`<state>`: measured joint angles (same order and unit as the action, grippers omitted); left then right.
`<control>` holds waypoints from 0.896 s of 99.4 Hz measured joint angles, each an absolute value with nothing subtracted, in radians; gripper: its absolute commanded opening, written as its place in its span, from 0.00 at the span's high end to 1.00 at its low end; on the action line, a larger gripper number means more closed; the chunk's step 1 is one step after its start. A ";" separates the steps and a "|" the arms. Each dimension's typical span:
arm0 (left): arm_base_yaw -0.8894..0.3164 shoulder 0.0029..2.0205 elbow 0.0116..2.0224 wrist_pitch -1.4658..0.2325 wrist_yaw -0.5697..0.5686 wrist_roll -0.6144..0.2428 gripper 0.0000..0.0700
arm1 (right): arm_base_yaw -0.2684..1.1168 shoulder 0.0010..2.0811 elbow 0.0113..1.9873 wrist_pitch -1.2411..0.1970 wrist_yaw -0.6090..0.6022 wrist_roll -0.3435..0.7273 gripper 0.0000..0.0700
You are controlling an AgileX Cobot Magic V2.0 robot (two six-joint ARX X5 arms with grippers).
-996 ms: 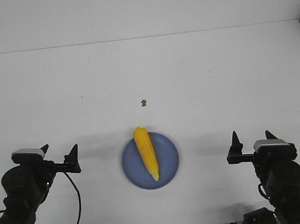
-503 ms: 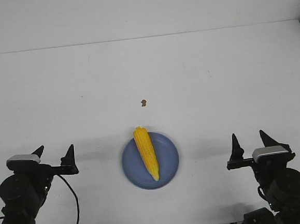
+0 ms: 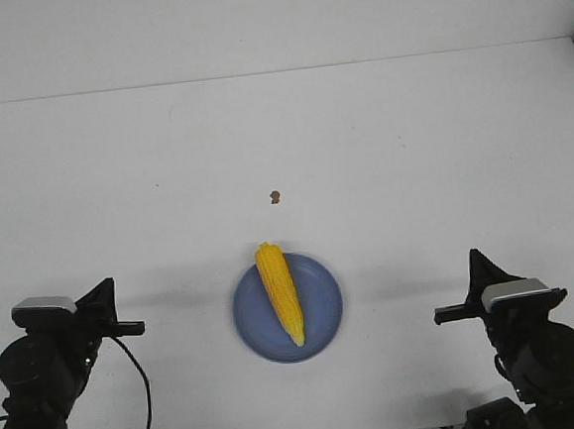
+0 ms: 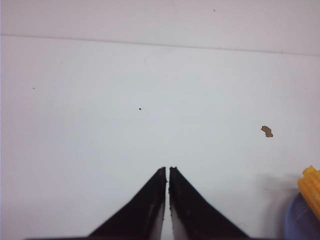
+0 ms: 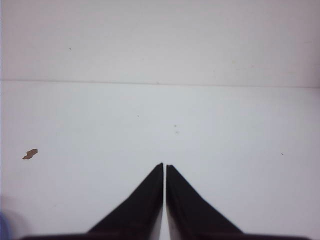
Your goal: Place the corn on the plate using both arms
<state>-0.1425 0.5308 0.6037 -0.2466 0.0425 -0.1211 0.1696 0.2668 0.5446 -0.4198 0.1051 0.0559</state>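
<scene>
Our left gripper has its jaws pressed together on nothing, with only a hairline gap between the tips. Our right gripper is in the same condition and is likewise empty. In the front view both sit low at the near corners of the table, well apart from the work area.

The corn lies diagonally on the periwinkle-blue plate, tapered end toward us. Its blunt end reaches just past the far rim.

We judge the placement complete. The residual risks are as follows:
- The corn is round and the plate is shallow. A knock to the table or plate could roll the cob toward the rim.
- The overhanging blunt end could catch on any arm sweeping low across the centre.

The table is plain white, matte and flat, and offers no edge to stop a rolling cob. A small brown speck lies beyond the plate. Behind the table we see only a pale, featureless wall.
</scene>
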 measured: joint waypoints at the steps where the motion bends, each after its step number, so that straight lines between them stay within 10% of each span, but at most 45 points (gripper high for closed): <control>1: -0.142 0.531 0.604 -0.247 0.043 -0.121 0.98 | 0.170 0.267 0.545 -0.420 0.105 0.056 0.98; 89: -0.142 0.531 0.604 -0.247 0.043 -0.121 0.98 | 0.170 0.267 0.545 -0.409 0.105 0.056 0.98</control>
<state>-0.1425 0.5308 0.6037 -0.2466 0.0429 -0.1211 0.1696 0.2668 0.5446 -0.4091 0.1051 0.0559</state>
